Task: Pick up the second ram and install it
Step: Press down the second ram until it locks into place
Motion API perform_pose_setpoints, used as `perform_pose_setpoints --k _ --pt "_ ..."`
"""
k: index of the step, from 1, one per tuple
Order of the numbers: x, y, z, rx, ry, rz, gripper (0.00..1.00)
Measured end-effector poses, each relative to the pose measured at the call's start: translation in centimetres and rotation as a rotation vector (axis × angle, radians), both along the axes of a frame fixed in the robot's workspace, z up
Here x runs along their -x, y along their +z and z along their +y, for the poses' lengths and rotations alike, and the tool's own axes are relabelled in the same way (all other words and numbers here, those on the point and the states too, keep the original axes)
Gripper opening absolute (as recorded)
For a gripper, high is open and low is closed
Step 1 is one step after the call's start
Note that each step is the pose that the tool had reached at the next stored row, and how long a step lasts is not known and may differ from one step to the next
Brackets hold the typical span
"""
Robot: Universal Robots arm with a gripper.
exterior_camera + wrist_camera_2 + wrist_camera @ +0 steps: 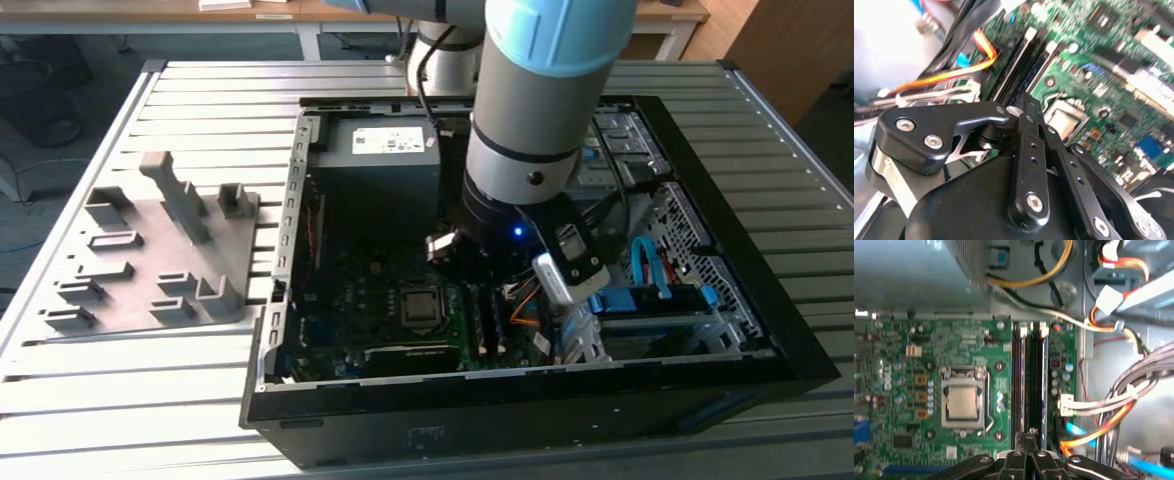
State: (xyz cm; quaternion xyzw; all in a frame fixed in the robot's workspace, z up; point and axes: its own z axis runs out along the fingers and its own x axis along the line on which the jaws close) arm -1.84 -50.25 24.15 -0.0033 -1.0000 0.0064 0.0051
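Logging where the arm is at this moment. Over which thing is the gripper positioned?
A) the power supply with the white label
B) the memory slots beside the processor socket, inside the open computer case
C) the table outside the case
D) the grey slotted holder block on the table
B: in the first wrist view the gripper sits at the end of the memory slots, next to the processor socket; the exterior view shows the arm reaching into the computer case.

Green motherboard (pixel 969 365), black claw (pixel 1029 437), orange-yellow cables (pixel 954 72)
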Motion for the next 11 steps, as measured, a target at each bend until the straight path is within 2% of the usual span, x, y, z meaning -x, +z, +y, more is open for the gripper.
perform_pose_setpoints --k 2,4,7,11 --pt "0.0 0.01 0.62 -0.0003 0.0 -0.0001 0.1" --pt "0.0 0.16 0.95 -0.0006 0.0 -0.0001 0.1" --pt "0.0 1.04 1.03 -0.0018 0.0 -0.0001 0.1" --pt "0.0 2.84 1.04 -0.0028 0.0 -0.0001 0.1"
